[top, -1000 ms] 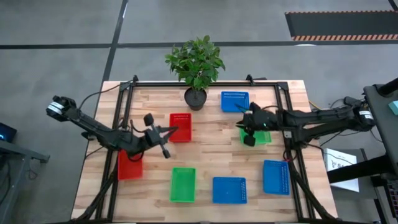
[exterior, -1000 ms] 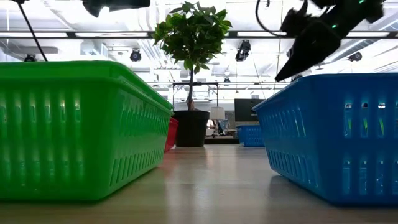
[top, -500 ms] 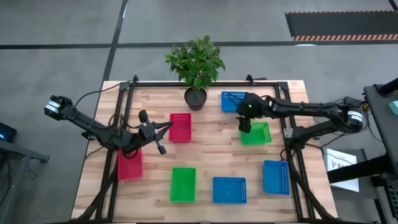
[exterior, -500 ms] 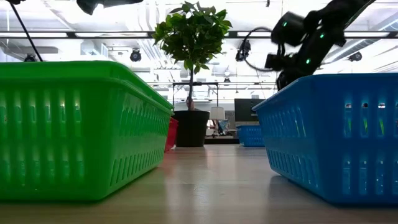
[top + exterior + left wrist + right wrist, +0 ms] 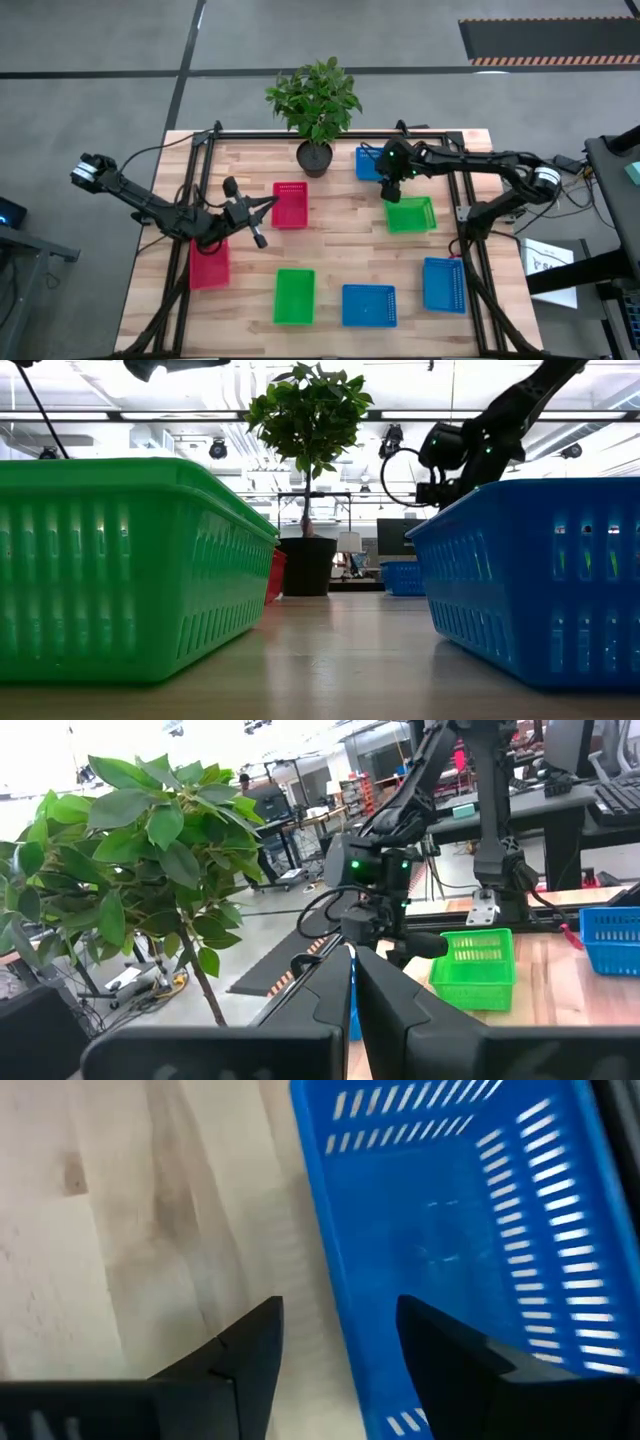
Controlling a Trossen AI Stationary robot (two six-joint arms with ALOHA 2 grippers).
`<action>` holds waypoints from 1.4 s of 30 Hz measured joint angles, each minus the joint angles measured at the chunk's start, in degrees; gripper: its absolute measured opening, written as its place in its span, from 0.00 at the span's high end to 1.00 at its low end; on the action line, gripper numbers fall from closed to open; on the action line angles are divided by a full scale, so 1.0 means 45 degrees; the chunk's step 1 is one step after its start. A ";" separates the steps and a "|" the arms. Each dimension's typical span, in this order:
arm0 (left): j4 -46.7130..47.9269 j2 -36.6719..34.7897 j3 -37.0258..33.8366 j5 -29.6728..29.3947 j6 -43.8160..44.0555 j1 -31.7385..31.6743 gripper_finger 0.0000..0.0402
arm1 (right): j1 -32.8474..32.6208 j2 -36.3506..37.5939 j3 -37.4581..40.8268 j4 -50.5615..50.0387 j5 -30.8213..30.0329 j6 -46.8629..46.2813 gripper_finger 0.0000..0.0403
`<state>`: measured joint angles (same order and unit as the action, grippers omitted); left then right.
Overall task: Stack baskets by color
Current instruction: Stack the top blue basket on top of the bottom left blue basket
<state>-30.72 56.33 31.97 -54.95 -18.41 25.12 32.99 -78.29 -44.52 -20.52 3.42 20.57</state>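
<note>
Bright, even overhead lighting; soft shadows, right wrist view seemingly slightly blurred.

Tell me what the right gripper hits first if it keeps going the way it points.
Probably the blue basket by the plant: the open right gripper straddles its near wall, one finger over the basket, the other over bare table.

A lab: ceiling track lights (image 5: pixel 218 448), equipment-laden workbenches (image 5: pixel 560 805), grey concrete floor (image 5: pixel 90 110).

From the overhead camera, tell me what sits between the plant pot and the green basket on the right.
The right claw hangs open there, over the near edge of the back blue basket, between plant pot and green basket; the high view shows it.
</note>
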 joint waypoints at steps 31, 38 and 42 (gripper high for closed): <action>-0.0015 0.0012 -0.0005 0.0012 -0.0063 0.0000 1.00 | 0.0059 -0.0271 -0.0071 -0.0036 -0.0009 0.0579 0.98; -0.0015 0.0012 -0.0005 0.0012 -0.0063 0.0000 1.00 | -0.0126 0.1096 -0.0071 -0.0544 -0.0119 -0.0305 0.98; -0.0015 0.0012 -0.0005 0.0012 -0.0063 0.0000 1.00 | -0.0937 0.2012 -0.0071 -0.1200 -0.0396 -0.1021 0.98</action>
<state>-30.79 56.38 31.94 -54.89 -18.70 25.12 28.78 -69.24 -44.84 -25.92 1.64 15.98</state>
